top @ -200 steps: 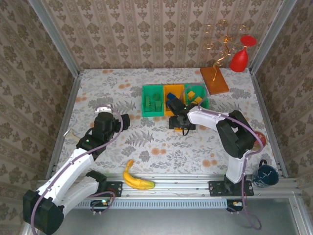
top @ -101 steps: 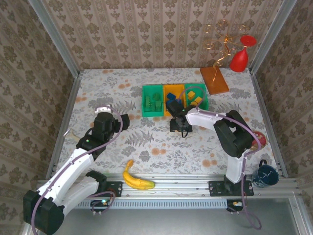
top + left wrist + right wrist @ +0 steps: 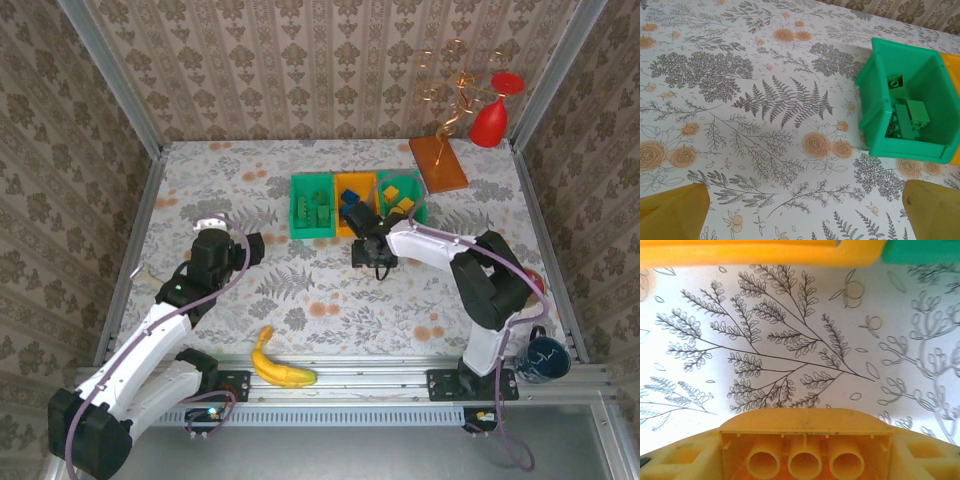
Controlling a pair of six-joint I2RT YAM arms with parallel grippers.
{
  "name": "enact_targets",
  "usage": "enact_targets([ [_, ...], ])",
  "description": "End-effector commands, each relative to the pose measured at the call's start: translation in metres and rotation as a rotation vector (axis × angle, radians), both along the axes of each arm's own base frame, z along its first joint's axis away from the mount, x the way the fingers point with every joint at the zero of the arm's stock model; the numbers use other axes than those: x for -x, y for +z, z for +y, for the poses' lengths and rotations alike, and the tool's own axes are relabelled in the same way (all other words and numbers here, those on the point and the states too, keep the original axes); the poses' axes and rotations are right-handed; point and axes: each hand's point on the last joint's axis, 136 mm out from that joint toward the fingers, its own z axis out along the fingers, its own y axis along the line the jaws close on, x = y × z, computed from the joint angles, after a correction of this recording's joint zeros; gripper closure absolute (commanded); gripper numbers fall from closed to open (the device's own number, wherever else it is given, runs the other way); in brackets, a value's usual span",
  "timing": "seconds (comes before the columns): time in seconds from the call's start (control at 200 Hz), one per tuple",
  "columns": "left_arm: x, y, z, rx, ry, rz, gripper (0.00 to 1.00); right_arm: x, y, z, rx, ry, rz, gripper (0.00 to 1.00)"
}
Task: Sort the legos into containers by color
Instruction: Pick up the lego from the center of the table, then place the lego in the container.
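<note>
The table (image 3: pixel 300 290) carries the three containers in a row toward twelve o'clock; the left green bin (image 3: pixel 875 100) already holds green legos (image 3: pixel 905 117), while the orange bin (image 3: pixel 340 205) and right green bin (image 3: pixel 422 212) show blue and orange pieces, so sorting looks unfinished. The right gripper (image 3: pixel 372 252) hangs just at six o'clock of the orange bin, clenched on an orange brick (image 3: pixel 805 440) with its hollow underside facing the wrist camera; seemingly poised for a drop by colour. The left gripper (image 3: pixel 802 215) sits at eight o'clock of the bins, fingers spread and empty; likely keeping clear.
</note>
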Motion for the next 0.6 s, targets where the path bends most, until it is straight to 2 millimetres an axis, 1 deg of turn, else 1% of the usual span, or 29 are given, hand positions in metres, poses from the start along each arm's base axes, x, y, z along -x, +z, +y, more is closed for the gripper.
enact_targets([
  [0.0,-0.003,0.002,0.009,0.005,0.027,-0.004,0.0,0.008,0.022,-0.019,0.058,-0.015,-0.037,0.59],
  [0.115,-0.002,0.005,0.011,0.0,0.028,-0.008,0.0,0.009,0.041,-0.034,0.063,-0.04,-0.082,0.6],
  [0.275,0.001,0.005,0.015,-0.006,0.036,-0.006,0.0,0.003,0.074,-0.059,0.052,-0.084,-0.159,0.61],
  [0.395,0.004,0.005,0.017,-0.007,0.039,-0.005,0.0,-0.008,0.097,-0.08,0.03,-0.123,-0.206,0.61],
  [0.52,0.006,0.007,0.017,0.003,0.037,-0.01,0.0,-0.023,0.113,-0.094,0.021,-0.148,-0.239,0.62],
  [0.595,0.006,0.008,0.017,0.005,0.036,-0.012,0.0,-0.034,0.118,-0.101,0.025,-0.157,-0.25,0.62],
])
